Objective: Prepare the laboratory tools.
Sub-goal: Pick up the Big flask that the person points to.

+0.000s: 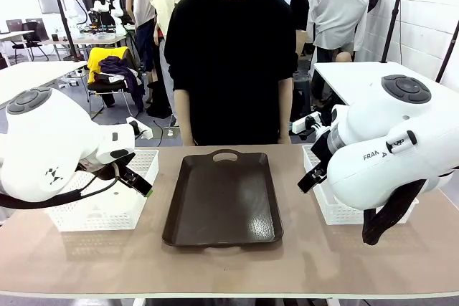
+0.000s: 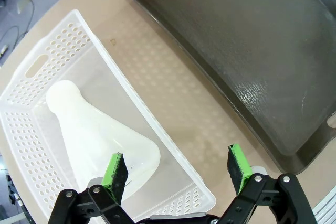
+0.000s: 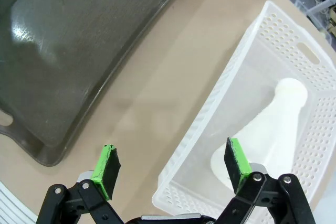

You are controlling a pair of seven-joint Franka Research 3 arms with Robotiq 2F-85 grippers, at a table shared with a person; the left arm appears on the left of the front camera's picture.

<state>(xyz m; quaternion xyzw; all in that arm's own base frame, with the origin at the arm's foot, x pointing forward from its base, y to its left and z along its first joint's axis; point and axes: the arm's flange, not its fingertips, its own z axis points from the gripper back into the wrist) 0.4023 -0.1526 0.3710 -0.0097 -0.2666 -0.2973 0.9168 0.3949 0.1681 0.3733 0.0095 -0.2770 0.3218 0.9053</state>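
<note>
A frosted white conical flask (image 2: 89, 129) lies on its side in a white mesh basket (image 2: 157, 140), neck pointing away from me. My left gripper (image 2: 178, 169) hangs open above that basket's near wall, one green pad over the flask's base. A second flask (image 3: 273, 127) lies on its side in the other mesh basket (image 3: 210, 114). My right gripper (image 3: 170, 163) is open above that basket's edge, with one pad over the flask's base. Neither gripper holds anything. In the front view the left gripper (image 1: 136, 179) and right gripper (image 1: 310, 175) hover over their baskets.
A dark brown tray (image 1: 222, 198) with a handle hole lies in the middle of the table, between the left basket (image 1: 100, 209) and the right basket (image 1: 333, 209). A person in black (image 1: 229, 55) stands at the far side, behind the tray.
</note>
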